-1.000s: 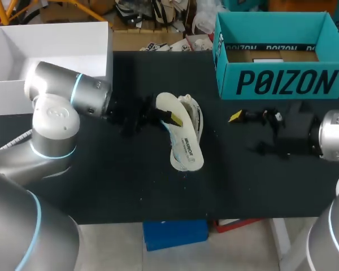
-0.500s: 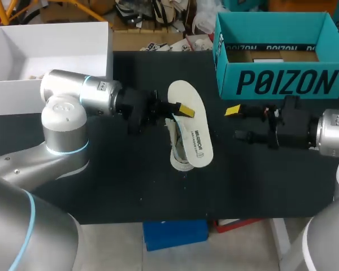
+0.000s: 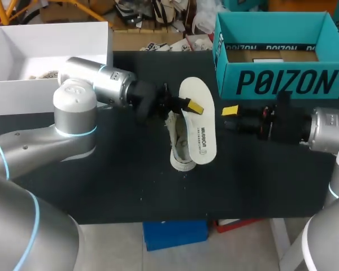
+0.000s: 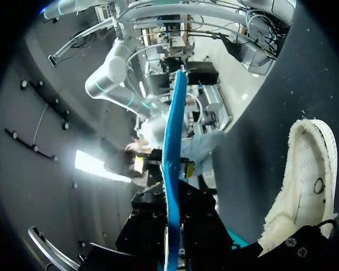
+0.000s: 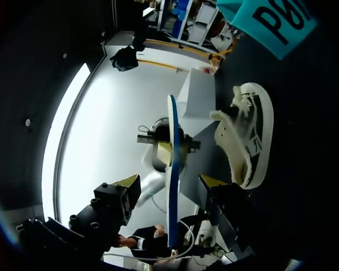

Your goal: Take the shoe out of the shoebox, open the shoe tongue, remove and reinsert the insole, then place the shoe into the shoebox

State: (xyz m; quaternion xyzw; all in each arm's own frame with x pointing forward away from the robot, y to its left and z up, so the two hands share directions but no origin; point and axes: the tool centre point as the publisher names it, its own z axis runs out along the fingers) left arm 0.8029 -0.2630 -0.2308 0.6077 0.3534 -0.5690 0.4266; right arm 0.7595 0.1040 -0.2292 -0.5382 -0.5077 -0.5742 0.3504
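Observation:
My left gripper (image 3: 193,106) is shut on the toe end of a white insole (image 3: 199,129) and holds it above the table. The insole shows edge-on with a blue underside (image 4: 172,152) in the left wrist view. Under it the white shoe (image 3: 179,149) stands upright on the black table; it also shows as the shoe (image 4: 303,180) beside my left gripper (image 4: 172,223). My right gripper (image 3: 230,110) is just right of the insole. In the right wrist view the insole (image 5: 172,186) stands in front of my right gripper's (image 5: 169,183) open fingers, touching neither. The teal shoebox (image 3: 282,82) stands at the back right.
An open white box (image 3: 51,42) stands at the back left of the table (image 3: 101,186). The shoe (image 5: 250,141) lies to the side of my right gripper, close to the insole.
My left arm has carried the insole to the right, off the shoe. My right gripper has moved left until its fingers are just short of the insole, and they have narrowed.

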